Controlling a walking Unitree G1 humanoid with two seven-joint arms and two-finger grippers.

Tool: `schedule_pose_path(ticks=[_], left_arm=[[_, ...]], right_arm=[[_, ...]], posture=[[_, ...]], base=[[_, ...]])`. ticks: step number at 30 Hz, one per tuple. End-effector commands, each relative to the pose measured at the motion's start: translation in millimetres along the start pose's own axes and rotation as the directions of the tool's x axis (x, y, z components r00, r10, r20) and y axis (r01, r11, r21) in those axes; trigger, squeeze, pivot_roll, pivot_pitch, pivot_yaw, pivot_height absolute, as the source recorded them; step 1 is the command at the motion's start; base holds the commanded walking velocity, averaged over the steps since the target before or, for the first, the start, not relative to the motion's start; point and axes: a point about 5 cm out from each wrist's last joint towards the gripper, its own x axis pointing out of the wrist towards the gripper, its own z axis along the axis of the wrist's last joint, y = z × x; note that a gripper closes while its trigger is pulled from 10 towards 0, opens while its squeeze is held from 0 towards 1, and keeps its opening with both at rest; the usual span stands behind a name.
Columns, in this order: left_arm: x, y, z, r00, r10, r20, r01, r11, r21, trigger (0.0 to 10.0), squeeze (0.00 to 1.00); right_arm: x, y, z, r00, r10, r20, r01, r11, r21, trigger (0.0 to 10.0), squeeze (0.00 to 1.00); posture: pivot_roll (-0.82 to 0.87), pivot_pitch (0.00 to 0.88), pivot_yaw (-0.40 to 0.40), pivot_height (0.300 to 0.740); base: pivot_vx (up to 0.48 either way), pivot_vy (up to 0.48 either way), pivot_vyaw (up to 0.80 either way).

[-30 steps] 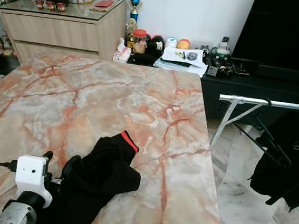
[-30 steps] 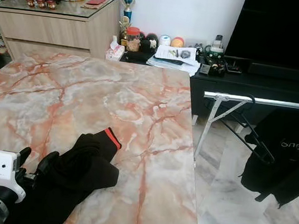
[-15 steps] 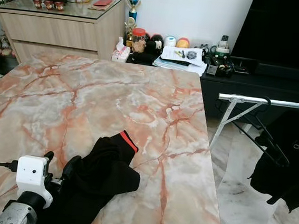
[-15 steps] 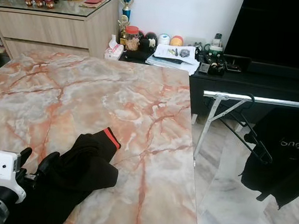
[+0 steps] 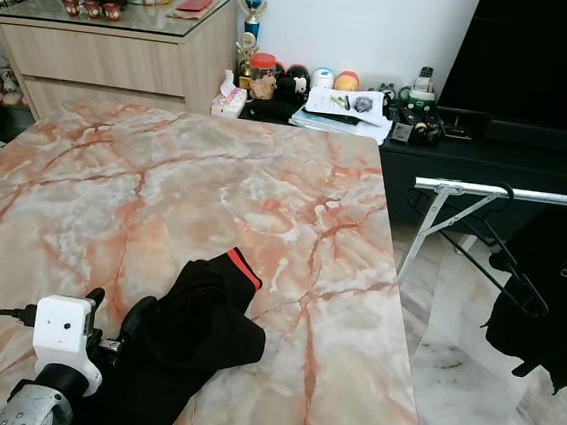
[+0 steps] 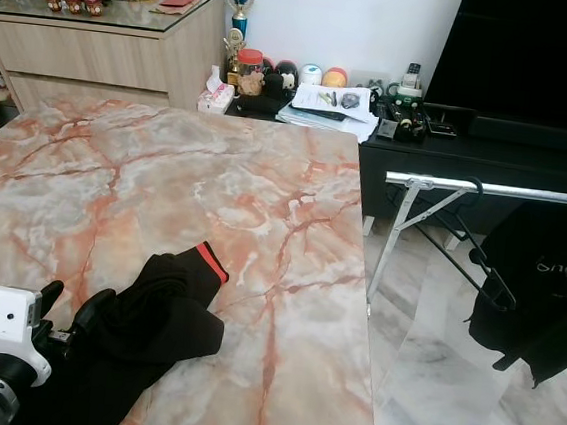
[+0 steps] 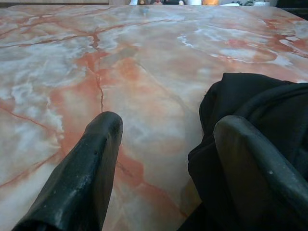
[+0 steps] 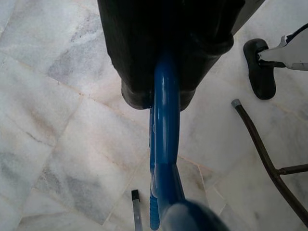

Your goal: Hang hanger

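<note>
The left gripper is held low over the marble table, fingers spread apart beside a black garment near the front edge. A blue hanger is pinched between the fingers of the right gripper above the tiled floor. A metal rail with hung clothes is seen right of the table, with open floor between.

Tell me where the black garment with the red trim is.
The black garment lies on the marble table, near its front edge on the robot's left, against the open left gripper.
</note>
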Motion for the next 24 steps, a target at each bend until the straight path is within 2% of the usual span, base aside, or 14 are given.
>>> schedule_pose_path(ticks=[1,24], left_arm=[[-2.0,-0.6,1.3,1.000,-0.003,0.007,0.003,1.000,0.000,10.0,0.00],[-1.9,-0.6,2.5,1.000,-0.006,0.012,0.006,1.000,0.000,10.0,0.00]], right_arm=[[0.9,4.4,3.8,1.000,0.006,0.014,-0.006,1.000,0.009,10.0,0.00],[1.0,5.5,4.4,1.000,0.006,0.016,-0.006,1.000,0.009,10.0,0.00]], posture=[[0.23,0.067,0.006,0.740],[0.24,0.064,0.006,0.740]], base=[[-0.247,0.000,0.00],[-0.264,0.000,0.00]])
